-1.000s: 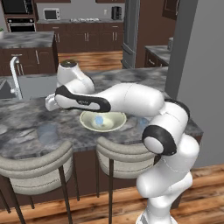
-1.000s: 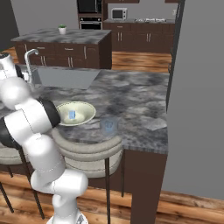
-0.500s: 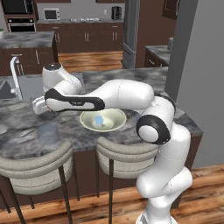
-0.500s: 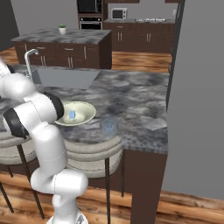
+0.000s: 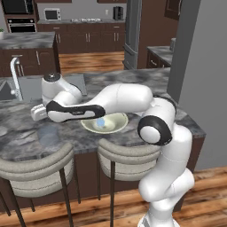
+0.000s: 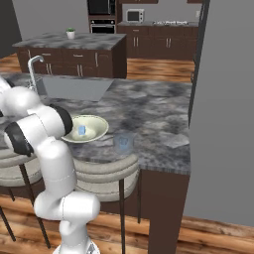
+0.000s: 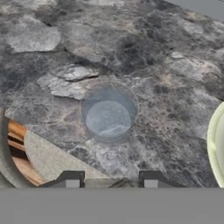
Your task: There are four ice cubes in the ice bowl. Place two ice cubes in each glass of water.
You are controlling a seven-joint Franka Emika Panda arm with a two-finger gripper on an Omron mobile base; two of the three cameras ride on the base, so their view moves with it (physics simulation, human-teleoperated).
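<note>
In the hand view the two dark finger tips of the jaws [image 7: 109, 178] rose at the bottom edge, spread wide apart, though whether an ice cube was held between them was hard to tell. Just beyond them a short clear blue-grey glass tumbler [image 7: 109, 113] stood upright on the dark grey marbled stone surface [image 7: 144, 48], near its front edge, above a round cushioned beige bar stool [image 7: 46, 159]. In the left base view the same tumbler [image 5: 48, 135] stood left of the wide, shallow cream-yellow ice bowl [image 5: 116, 122], under the white arm's extended hand. A small light blue translucent ice cube [image 5: 101, 122] lay inside the bowl. From the right base view the second clear tumbler [image 6: 123, 143] stood just right of the bowl [image 6: 95, 130], apart from it. Farther back, a grey rectangular sink [image 6: 74, 88] with a curved tap [image 6: 32, 69] was set into the surface.
</note>
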